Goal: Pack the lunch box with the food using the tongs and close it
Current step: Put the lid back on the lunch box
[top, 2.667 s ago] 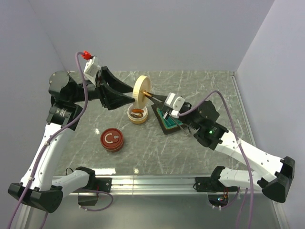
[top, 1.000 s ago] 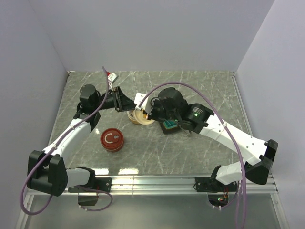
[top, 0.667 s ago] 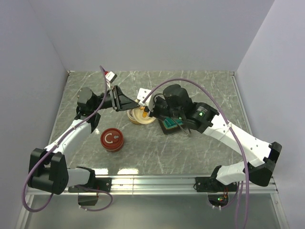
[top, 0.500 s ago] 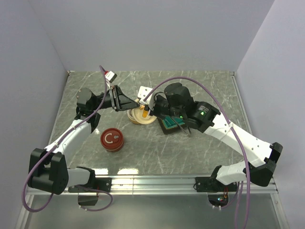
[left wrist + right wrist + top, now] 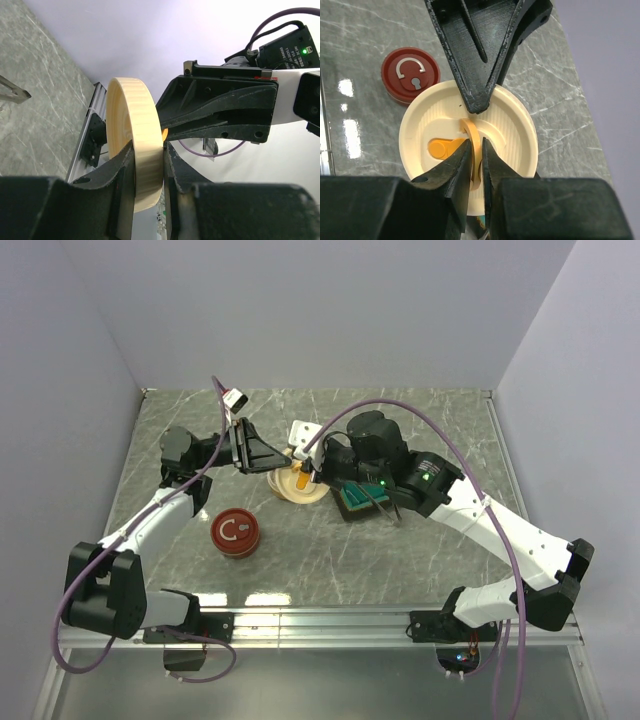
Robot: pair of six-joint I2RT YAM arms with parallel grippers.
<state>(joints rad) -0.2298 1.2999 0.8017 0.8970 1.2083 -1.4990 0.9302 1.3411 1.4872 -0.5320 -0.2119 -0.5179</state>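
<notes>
the lid (image 5: 510, 130) lies flat, top face up, just beyond the red disc (image 5: 234, 531) and to its right. left claw (image 5: 147, 150) clamps the lid's rim across its thickness. right claw (image 5: 476, 145), narrow, pinches the upright ring handle (image 5: 470, 130), whose edge points at the left claw.

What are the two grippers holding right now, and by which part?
Both hold the cream lid: the left gripper clamps its rim, and the right gripper pinches the loop handle at its centre.

A robotics lab — plain walls (image 5: 300, 310) box in a marbled tabletop (image 5: 330, 552). Robot arms (image 5: 505, 532) stand on its aluminium rail (image 5: 330, 618).
</notes>
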